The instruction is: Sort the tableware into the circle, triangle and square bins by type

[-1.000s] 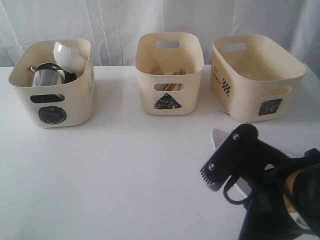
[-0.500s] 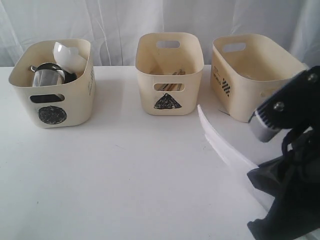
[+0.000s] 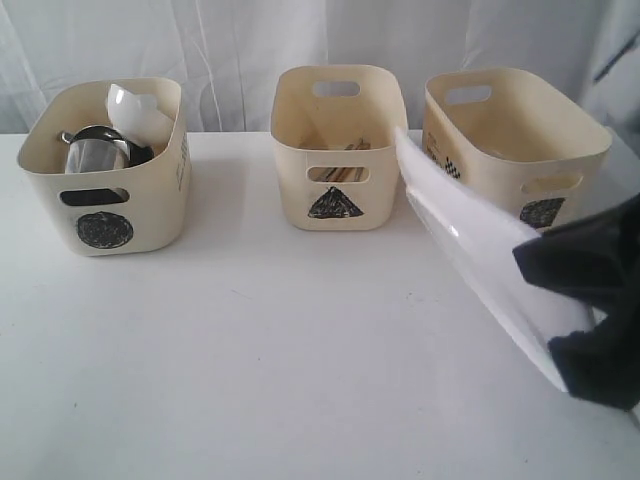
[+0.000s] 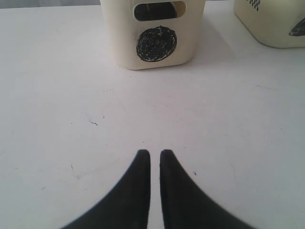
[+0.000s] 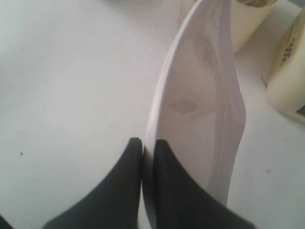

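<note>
One large white square plate (image 3: 470,240), higher than before, tilted, clamped in right tool (image 5: 148,142); left tool (image 4: 155,152) together, empty.

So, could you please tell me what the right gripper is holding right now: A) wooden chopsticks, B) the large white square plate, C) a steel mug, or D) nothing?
B: the right gripper is clamped on the rim of the large white square plate, held tilted near the square bin.
</note>
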Motion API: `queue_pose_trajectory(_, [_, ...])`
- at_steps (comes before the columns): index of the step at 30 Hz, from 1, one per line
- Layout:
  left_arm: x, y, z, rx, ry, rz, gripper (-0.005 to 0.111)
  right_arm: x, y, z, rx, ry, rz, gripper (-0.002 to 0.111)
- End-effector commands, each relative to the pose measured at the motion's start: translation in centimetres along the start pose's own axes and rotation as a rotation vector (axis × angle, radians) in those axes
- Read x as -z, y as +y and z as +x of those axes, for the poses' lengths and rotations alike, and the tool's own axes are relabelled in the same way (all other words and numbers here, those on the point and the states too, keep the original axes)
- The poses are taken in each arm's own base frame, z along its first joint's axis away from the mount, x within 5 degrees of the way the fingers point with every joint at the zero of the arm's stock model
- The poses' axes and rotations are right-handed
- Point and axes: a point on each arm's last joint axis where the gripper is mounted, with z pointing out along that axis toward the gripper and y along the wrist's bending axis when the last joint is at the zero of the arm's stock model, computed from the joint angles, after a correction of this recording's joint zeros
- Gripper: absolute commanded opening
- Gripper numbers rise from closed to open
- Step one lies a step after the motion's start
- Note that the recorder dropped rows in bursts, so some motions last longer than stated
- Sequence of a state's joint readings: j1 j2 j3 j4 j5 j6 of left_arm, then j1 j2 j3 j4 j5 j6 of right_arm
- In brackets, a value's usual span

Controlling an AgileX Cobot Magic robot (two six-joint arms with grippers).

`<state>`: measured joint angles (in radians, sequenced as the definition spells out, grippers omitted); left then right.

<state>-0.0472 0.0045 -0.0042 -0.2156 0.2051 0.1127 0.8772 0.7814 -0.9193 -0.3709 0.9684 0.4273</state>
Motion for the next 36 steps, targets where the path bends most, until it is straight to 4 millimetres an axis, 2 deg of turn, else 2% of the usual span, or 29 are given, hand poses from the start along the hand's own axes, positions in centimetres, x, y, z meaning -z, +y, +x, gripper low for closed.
queue_pose_trajectory(1, [0.0, 0.0, 0.1, 0.005, -0.004, 0.0, 0.014, 2.3, -0.7, -2.1, 0.061, -0.117, 0.027, 0.0])
queue_pose_trajectory(3, [0.0, 0.0, 0.1, 0.005, -0.004, 0.0, 0.014, 3.5, -1.1, -3.2, 0.07, -0.171, 0.051, 0.0])
queue_pose_trajectory(8, [0.0, 0.0, 0.1, 0.005, -0.004, 0.0, 0.014, 4.5, -1.6, -5.0, 0.137, -0.23, 0.112, 0.0])
queue_pose_trajectory(21, [0.0, 0.0, 0.1, 0.005, -0.004, 0.0, 0.014, 3.7, -2.0, -9.8, 0.338, -0.356, 0.346, 0.0])
queue_pose_trajectory(28, [0.0, 0.0, 0.1, 0.005, -0.004, 0.0, 0.014, 2.1, -2.7, -11.3, 0.343, -0.378, 0.406, 0.0])
queue_pose_trajectory(36, [0.0, 0.0, 0.1, 0.005, -0.004, 0.0, 0.014, -1.1, -4.7, -12.9, 0.332, -0.404, 0.457, 0.0])
